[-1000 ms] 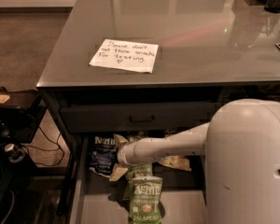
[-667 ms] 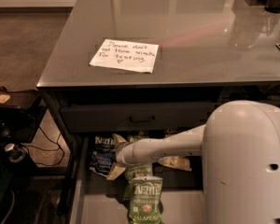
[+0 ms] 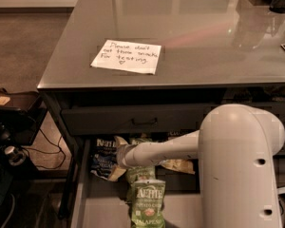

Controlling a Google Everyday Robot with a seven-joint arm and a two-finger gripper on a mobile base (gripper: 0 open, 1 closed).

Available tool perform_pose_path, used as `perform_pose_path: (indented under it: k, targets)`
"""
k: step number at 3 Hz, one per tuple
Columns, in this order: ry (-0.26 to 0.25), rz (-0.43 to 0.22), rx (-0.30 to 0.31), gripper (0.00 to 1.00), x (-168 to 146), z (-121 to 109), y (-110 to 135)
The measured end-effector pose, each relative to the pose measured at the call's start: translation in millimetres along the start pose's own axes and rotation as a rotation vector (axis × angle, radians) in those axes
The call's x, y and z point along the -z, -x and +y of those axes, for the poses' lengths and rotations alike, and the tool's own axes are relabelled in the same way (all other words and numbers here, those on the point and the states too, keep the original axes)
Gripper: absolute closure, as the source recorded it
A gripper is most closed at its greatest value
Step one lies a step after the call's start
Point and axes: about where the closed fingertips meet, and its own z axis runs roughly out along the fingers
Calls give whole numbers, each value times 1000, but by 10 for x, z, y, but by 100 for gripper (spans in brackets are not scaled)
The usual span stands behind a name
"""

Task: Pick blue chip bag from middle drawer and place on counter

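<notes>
Green bag (image 3: 147, 204): lies nearer the camera than the gripper, below and slightly right of it, label up on the drawer floor; not the bag wanted.
Middle drawer (image 3: 79, 194): pulled open; its left wall is seen beyond and below the gripper's tip.
Gripper (image 3: 117, 156): set at the left end of the white arm (image 3: 166, 148), low inside the drawer among the bags; it is wide apart, not clamped on anything.
Blue chip bag (image 3: 102, 155): lies immediately left of the gripper, touching or all but touching its tip, against the drawer's left side.
Bag axis: the white lettering is at the far end, so the long axis is judged to run front to back, across the arm's leftward line of reach.
Key relation: the bag sits straight ahead of the gripper along the arm; a small leftward advance is judged sufficient.
Pale bag (image 3: 178, 164): right of the gripper, partly hidden under the arm.
Upper drawer front (image 3: 133, 120): closed, above and behind the gripper.
Counter (image 3: 194, 42): well above and beyond the gripper, with a paper note (image 3: 127, 56) on its left part.
</notes>
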Motion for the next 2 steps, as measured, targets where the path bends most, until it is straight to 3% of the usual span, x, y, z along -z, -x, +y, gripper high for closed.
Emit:
perform_pose_path:
  k: [2]
  targets:
    - [5,8,-22,0,-256,-55,-164]
